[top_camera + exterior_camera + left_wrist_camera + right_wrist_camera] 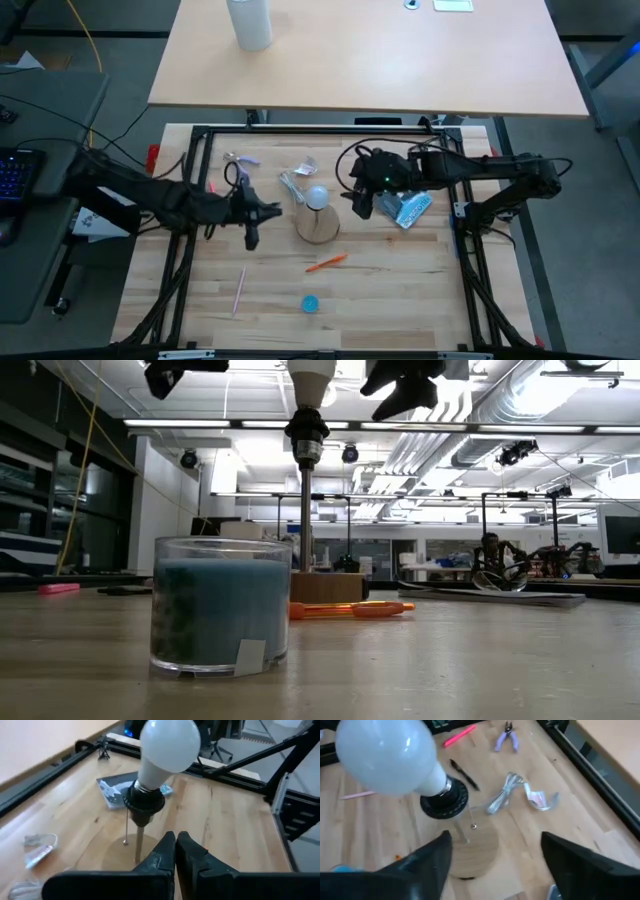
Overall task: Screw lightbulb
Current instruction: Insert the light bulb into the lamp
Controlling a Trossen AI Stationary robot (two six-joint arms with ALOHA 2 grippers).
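The lightbulb is white and pear-shaped. Its screw base sits in a black socket atop a thin stem, which rises from a round wooden base. In the right wrist view the lightbulb leans over its socket. My left gripper is shut and empty, just left of the lamp; its fingertips point at the stem. My right gripper hangs open just right of the lamp. Its two fingers stand wide apart short of the wooden base and touch nothing.
A clear round tub with blue contents, an orange pen and a pink stick lie toward the near edge. A blue-white packet lies under my right arm. Purple pliers and a clear wrapper lie farther back. Black frame rails border the table.
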